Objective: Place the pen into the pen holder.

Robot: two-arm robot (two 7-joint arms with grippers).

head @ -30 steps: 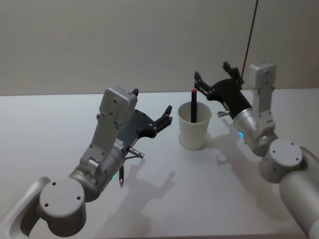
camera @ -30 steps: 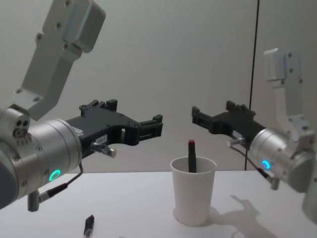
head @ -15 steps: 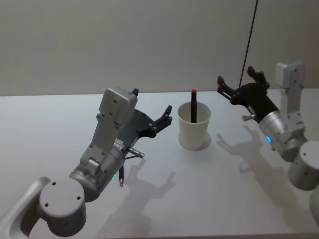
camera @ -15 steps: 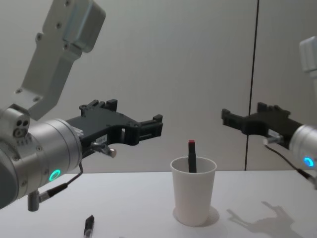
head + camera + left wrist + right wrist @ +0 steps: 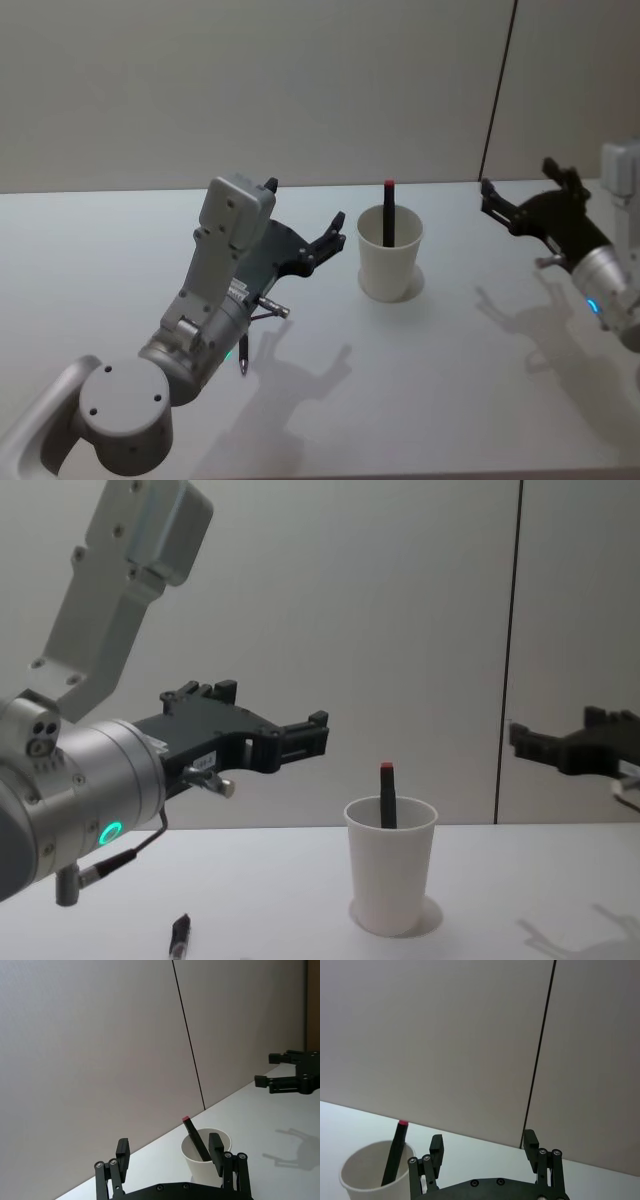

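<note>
1. White table (image 5: 420,380): we see it run beneath both arms, with a grey wall behind it.
2. The left arm (image 5: 215,290) rises from the near left corner. It bends at the wrist so that the left gripper (image 5: 326,240) points level towards the pen holder. In the left wrist view the left gripper (image 5: 169,1152) has its two fingers spread wide with nothing between them.
3. The right arm (image 5: 610,290) enters at the right edge of the head view. The right gripper (image 5: 515,190) is held above the table and aimed at the holder. In the right wrist view the right gripper (image 5: 483,1142) is likewise released, its fingers apart and empty.
4. The pen holder (image 5: 388,265), a white paper cup, stands upright near the table's middle. Seen from it in the head view, the left gripper sits near at about 9 o'clock. The right gripper sits well apart at about 2 o'clock.
5. The pen (image 5: 388,215) is inside the holder, leaning on its wall, with its red tip above the rim. Neither gripper touches it.
6. A loose pen (image 5: 242,358), dark, lies on the table under the left arm, at about 8 o'clock from the holder.
</note>
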